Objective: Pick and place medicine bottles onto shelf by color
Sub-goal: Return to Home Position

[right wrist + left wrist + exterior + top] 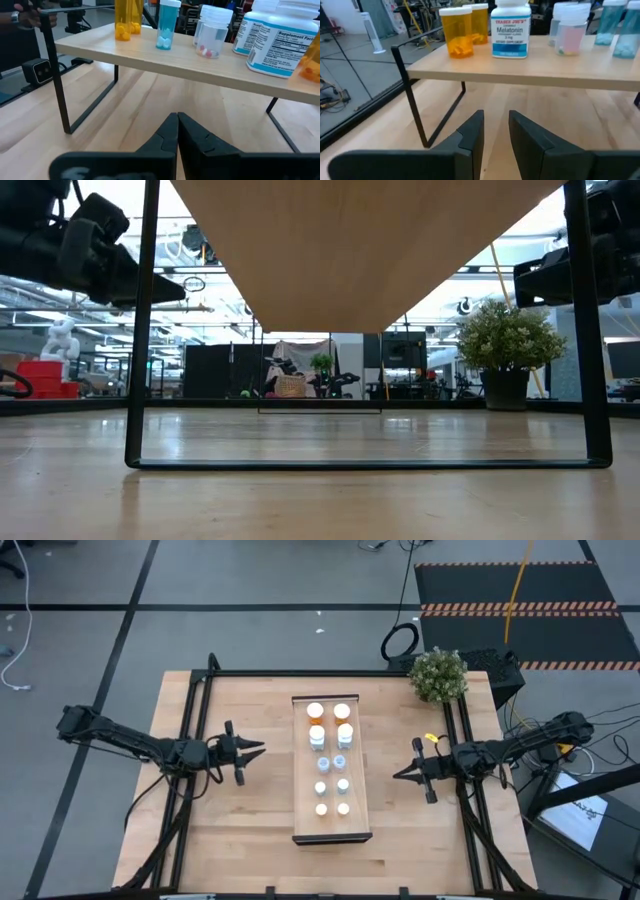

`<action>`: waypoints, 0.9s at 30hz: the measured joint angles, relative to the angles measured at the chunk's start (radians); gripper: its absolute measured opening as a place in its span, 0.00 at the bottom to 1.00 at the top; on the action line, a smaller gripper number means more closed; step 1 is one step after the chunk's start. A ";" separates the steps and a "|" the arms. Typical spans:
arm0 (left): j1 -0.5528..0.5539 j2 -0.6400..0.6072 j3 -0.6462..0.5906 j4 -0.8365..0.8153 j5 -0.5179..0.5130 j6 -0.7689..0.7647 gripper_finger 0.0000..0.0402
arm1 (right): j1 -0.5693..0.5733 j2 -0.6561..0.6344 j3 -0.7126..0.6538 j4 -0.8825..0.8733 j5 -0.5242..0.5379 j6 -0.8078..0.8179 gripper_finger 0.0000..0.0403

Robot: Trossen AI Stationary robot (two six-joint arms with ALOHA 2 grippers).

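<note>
The shelf [332,825] is a light-wood board on black metal legs, standing mid-table. Several medicine bottles stand on it in two rows: amber ones [329,712] at the far end, white ones, blue ones [331,762], and amber ones at the near end. The left wrist view shows amber bottles [457,30], a white Melatonin bottle [510,30] and a clear bottle [569,32]. My left gripper [260,750] hovers left of the shelf, open by a narrow gap [496,131]. My right gripper [398,775] hovers right of it, shut [177,131].
A potted plant [438,675] stands at the table's far right corner. Black frame rails [190,740] run along the table's left and right sides. The shelf's thin legs [140,330] leave an open space under the board. Bare table lies between each gripper and the shelf.
</note>
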 joint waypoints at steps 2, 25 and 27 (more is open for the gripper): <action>0.000 -0.024 -0.011 0.001 0.013 0.002 0.22 | 0.000 -0.014 0.000 -0.014 -0.001 -0.011 0.00; 0.000 -0.157 -0.042 -0.022 0.129 0.037 0.01 | -0.032 -0.387 -0.001 -0.265 -0.013 -0.147 0.00; 0.000 -0.162 -0.042 -0.031 0.130 0.037 0.02 | -0.032 -0.414 -0.001 -0.274 -0.031 -0.149 0.00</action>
